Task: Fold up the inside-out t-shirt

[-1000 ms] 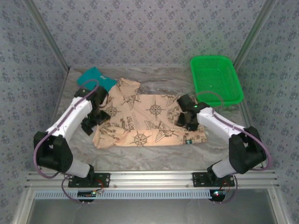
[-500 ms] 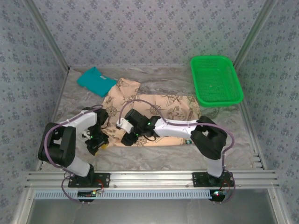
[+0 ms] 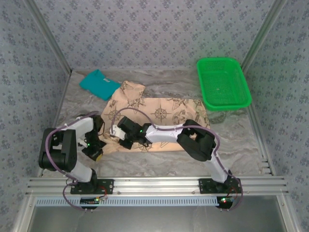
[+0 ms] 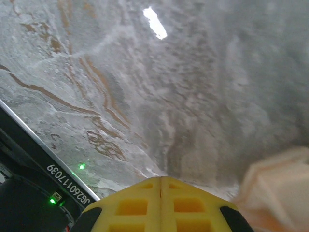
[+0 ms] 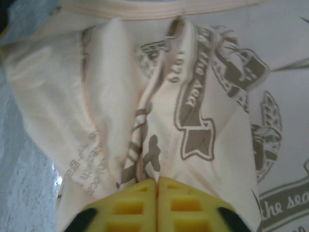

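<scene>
Inside-out t-shirt (image 3: 161, 112) is lying spread across the middle of the marbled table (image 3: 231, 140). We are pinching a ruck of its near left part with our right gripper (image 5: 157, 186), while our left gripper (image 4: 160, 182) is pointing at bare table just beside its corner, fingers pressed together on nothing.

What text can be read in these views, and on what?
"J6260117039": white print, upside down, on the black bar, left wrist view.
"the sea": brown script on the peach-beige printed cloth t-shirt, right wrist view.
Banner lettering and faint lettering on that shirt: too warped to read.
</scene>
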Controlling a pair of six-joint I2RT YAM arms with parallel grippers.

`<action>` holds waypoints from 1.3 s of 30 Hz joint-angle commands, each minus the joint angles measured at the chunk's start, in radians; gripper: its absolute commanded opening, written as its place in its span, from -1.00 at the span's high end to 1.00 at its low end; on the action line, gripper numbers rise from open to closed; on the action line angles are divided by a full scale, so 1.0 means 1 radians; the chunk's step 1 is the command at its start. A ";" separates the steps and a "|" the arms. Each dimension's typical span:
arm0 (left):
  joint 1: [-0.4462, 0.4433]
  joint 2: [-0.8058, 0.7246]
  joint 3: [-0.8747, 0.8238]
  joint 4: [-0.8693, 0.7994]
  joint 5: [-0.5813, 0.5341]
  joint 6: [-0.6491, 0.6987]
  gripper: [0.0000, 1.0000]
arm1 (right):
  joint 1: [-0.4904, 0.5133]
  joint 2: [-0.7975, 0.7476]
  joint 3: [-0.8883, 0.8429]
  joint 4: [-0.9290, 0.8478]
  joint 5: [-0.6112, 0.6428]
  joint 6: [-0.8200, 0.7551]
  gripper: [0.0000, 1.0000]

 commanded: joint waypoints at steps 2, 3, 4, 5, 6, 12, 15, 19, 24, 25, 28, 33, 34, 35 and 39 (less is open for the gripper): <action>0.020 -0.036 0.002 -0.020 0.022 0.071 1.00 | -0.049 -0.031 -0.002 0.009 -0.068 0.069 1.00; 0.018 -0.052 0.009 -0.027 0.044 0.085 0.96 | -0.059 -0.043 -0.005 0.001 -0.095 0.078 1.00; 0.017 -0.072 0.013 -0.032 0.072 0.096 0.73 | -0.064 -0.052 -0.009 -0.004 -0.112 0.081 1.00; 0.015 -0.093 0.014 -0.036 0.095 0.099 0.46 | -0.070 -0.059 -0.012 -0.012 -0.134 0.078 1.00; 0.010 -0.119 0.015 -0.042 0.118 0.093 0.24 | -0.075 -0.065 -0.015 -0.020 -0.172 0.066 1.00; -0.048 -0.200 0.020 -0.018 0.110 0.028 -0.06 | -0.078 -0.047 0.012 -0.064 -0.305 0.014 0.20; -0.051 -0.139 0.004 0.023 0.089 0.027 0.01 | -0.061 -0.034 0.031 -0.067 -0.340 -0.012 0.04; -0.048 -0.040 -0.008 0.073 0.014 0.047 0.29 | -0.039 0.014 0.080 -0.102 -0.283 -0.040 0.02; -0.020 -0.043 -0.033 0.109 -0.028 0.055 0.82 | -0.041 0.059 0.115 -0.130 -0.189 -0.036 0.57; -0.010 -0.050 -0.037 0.106 -0.039 0.059 0.93 | -0.044 0.057 0.112 -0.129 -0.177 -0.036 0.65; 0.028 -0.064 -0.039 0.078 -0.073 0.075 1.00 | -0.046 0.047 0.098 -0.118 -0.140 -0.040 0.76; 0.071 -0.078 -0.036 0.059 -0.075 0.114 1.00 | -0.071 0.039 0.096 -0.091 -0.150 0.013 1.00; 0.073 -0.078 -0.035 0.055 -0.074 0.120 1.00 | -0.086 0.032 0.094 -0.081 -0.156 0.042 1.00; 0.074 -0.079 -0.036 0.052 -0.073 0.126 1.00 | -0.103 0.025 0.091 -0.069 -0.172 0.069 1.00; 0.093 -0.072 -0.037 0.032 -0.067 0.149 1.00 | -0.162 0.031 0.115 -0.071 -0.186 0.112 1.00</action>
